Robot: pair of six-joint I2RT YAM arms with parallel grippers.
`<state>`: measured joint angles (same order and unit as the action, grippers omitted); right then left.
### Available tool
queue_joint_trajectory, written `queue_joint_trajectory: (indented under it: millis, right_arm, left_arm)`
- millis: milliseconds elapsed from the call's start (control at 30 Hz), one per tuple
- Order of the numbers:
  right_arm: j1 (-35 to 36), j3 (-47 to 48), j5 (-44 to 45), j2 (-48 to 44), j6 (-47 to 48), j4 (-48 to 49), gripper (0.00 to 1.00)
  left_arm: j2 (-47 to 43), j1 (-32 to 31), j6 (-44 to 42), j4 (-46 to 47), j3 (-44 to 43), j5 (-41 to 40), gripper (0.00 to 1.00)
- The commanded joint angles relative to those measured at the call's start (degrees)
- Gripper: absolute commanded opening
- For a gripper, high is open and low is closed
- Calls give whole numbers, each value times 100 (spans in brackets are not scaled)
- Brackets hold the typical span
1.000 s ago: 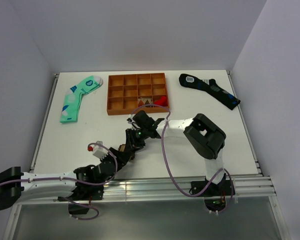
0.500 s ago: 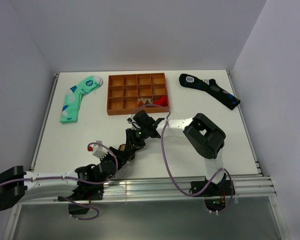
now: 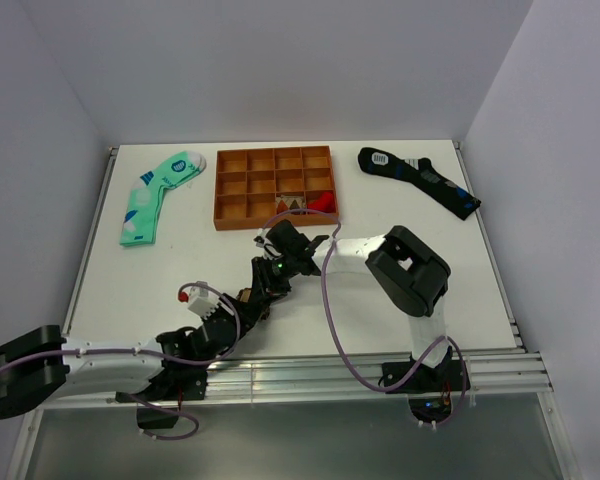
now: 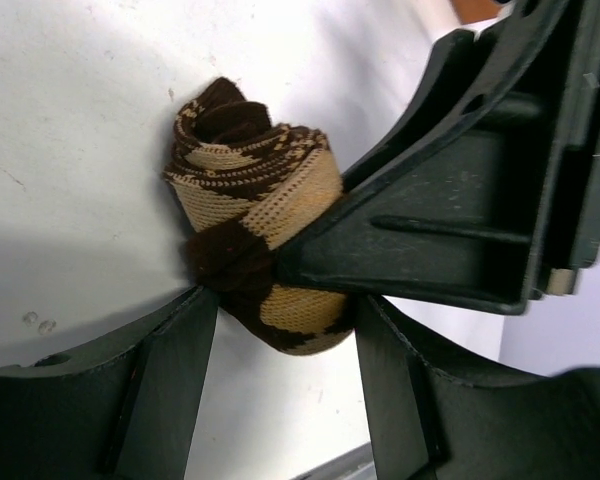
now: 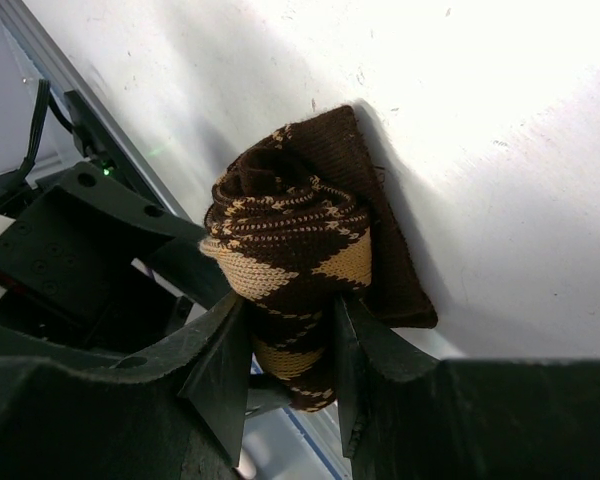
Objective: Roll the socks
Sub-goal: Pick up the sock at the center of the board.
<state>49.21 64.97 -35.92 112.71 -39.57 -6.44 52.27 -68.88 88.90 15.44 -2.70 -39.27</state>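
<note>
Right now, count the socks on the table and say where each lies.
3: mint-green sock far left; dark sock far right; brown argyle roll centre, between left fingers and right fingers. Tray contents unclear.

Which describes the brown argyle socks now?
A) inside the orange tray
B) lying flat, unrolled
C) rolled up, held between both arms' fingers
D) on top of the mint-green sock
C: both wrist views show the socks as a tight roll gripped by the right fingers and the left fingers.

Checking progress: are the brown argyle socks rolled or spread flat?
Rolled: the socks form a tight coil, spiral end showing, one dark flap loose.
</note>
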Motion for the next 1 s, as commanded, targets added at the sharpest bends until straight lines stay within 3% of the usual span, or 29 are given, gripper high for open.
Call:
queue_joint_trajectory:
  millis: [0, 200, 567, 967]
  right_arm:
    - [62, -380, 710, 603, 248, -947, 26]
    - [62, -380, 456, 568, 266, -912, 25]
    - [27, -415, -529, 638, 292, -666, 25]
    - [-105, -547, -1303, 551, -77, -182, 25]
  left_arm:
    - [536, 173, -163, 143, 446, -108, 63]
    - [978, 209, 153, 547, 595, -195, 63]
    - [205, 305, 171, -682, 437, -591, 63]
    - [-165, 560, -329, -358, 753, -547, 66]
